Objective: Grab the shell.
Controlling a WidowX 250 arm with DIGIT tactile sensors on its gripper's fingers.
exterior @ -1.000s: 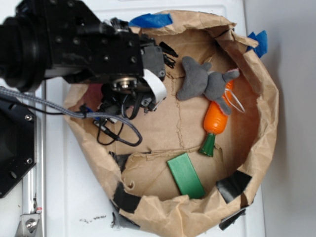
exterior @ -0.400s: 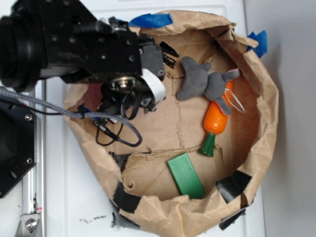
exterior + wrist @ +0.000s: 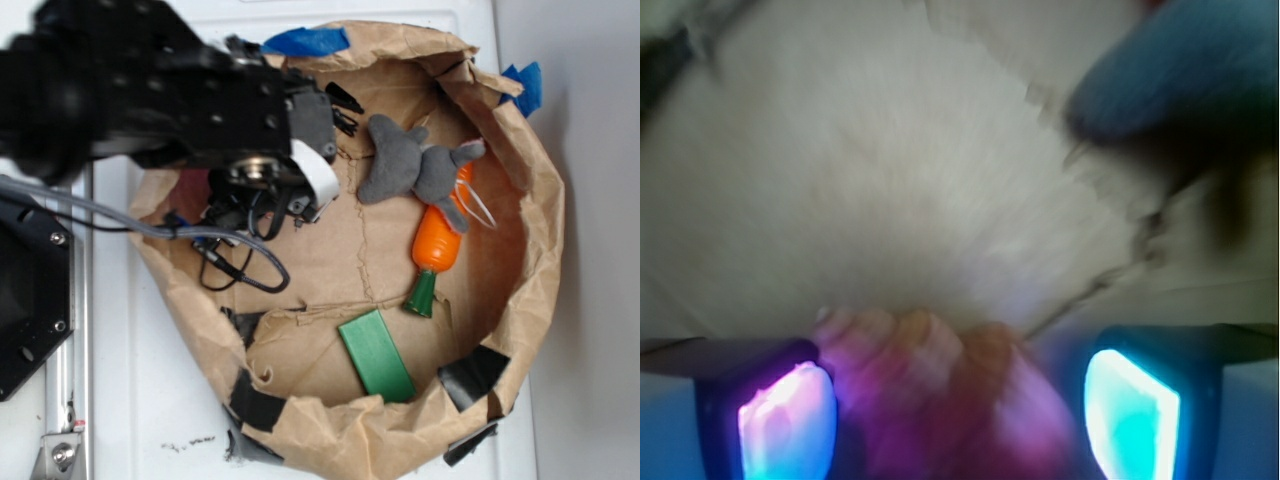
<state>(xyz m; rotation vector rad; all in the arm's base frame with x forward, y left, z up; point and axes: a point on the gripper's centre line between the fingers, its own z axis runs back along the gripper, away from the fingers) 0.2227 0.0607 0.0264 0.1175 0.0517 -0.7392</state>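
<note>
Where the white table [image 3: 150, 400] carried a brown paper basin [image 3: 540, 230], every place below was reckoned from that basin.

Robot arm [image 3: 130, 90]: black, blurred, reaching in over the basin's upper-left rim and hiding the floor beneath it.

Grey plush [image 3: 410, 165]: lay in the upper middle of the basin, touching the carrot toy [image 3: 437, 240], whose green top pointed down toward the basin's middle.

Green block [image 3: 375, 355]: lay low in the basin, near the bottom rim, apart from the toys.

Pincer [image 3: 960, 405]: seen in the wrist view with two lit fingers [image 3: 785, 420] standing apart, jaws open and closed on nothing.

Shell [image 3: 930, 365]: a ridged, knobby body, tinted pink by the lights, sat directly between the open fingers at the lower edge of the wrist view; in the exterior view it was hidden under the arm, in the basin's upper-left part. No finger could be seen touching it. The blur and the frame edge hid its pointed tip, so its long axis could not be told. Judged from this, the shell already lay within the jaws, and closing looked the fitting step.
</note>
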